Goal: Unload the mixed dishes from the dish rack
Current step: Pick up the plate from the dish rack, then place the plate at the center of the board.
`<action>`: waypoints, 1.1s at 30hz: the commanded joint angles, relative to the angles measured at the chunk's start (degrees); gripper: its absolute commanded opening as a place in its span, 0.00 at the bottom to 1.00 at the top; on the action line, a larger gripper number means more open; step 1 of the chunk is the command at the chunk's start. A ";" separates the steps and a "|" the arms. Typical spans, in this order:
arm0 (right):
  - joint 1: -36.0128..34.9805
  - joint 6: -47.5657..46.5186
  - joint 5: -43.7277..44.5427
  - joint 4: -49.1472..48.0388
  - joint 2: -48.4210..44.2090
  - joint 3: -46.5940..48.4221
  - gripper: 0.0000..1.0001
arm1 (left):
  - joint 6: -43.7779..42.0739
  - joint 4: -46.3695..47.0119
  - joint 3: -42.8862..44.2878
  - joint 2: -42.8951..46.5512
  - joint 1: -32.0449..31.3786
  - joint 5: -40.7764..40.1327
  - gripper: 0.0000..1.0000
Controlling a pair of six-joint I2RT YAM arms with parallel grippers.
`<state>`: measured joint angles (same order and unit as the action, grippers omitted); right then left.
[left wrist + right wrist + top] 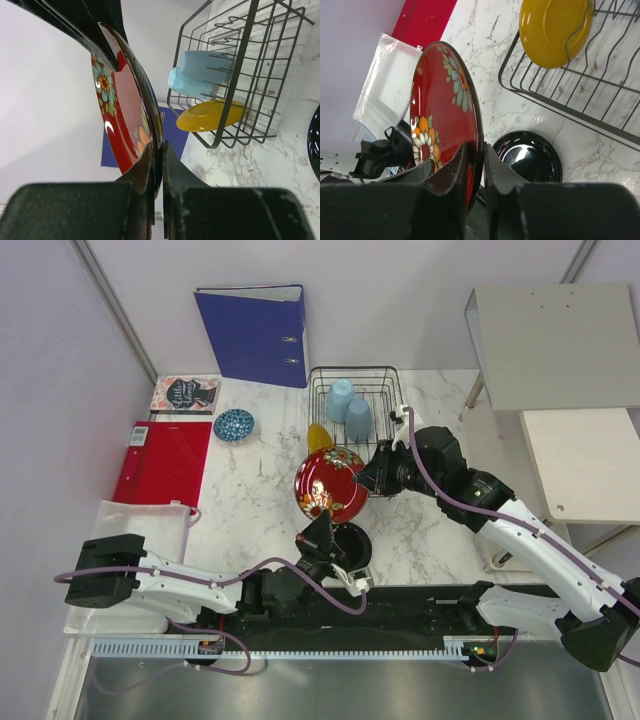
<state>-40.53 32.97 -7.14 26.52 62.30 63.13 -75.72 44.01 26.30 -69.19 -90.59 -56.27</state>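
– Red floral plate (330,483), where?
– Held roughly flat, just near of the black wire dish rack (385,375); left gripper (318,537) clamps its near rim, right gripper (368,478) its right rim.
– Counts?
– Racked: two pale blue plastic cups (341,398), one yellow plate (318,436). On the marble table (250,510): one small blue patterned bowl (233,424), far left; one black round dish (352,543) beside the left gripper.

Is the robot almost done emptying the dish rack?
Partway. The blue bowl already sits out on the table. The left claw and right claw both pinch the red plate, outside the rack. Two blue cups and the yellow plate wait inside.
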 commanded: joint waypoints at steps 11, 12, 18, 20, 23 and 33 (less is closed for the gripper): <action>0.37 -0.63 8.89 1.69 -8.59 -2.49 0.00 | 30.29 -15.85 13.50 10.55 3.65 -3.41 0.99; 0.28 -0.37 9.59 2.21 -9.21 -3.01 0.00 | 34.98 -24.85 16.47 13.00 4.62 -3.23 0.99; 0.19 1.92 9.60 2.75 -12.55 -8.80 0.00 | 74.01 -52.33 25.63 21.98 20.51 5.53 0.99; 0.19 3.41 7.76 1.78 -13.87 -11.00 0.00 | 84.48 -59.54 26.69 24.36 29.18 9.58 0.99; 0.28 5.17 5.48 -0.59 -15.71 -15.75 0.00 | 93.90 -67.09 29.50 24.11 40.00 19.24 0.99; 0.28 6.58 -3.75 -7.62 -19.24 -23.67 0.00 | 110.08 -72.40 29.69 15.41 60.16 48.24 0.99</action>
<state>-40.07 37.95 -4.01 28.80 45.21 38.96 22.76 -24.67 56.45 -51.37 -36.12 -22.63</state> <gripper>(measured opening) 0.035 0.993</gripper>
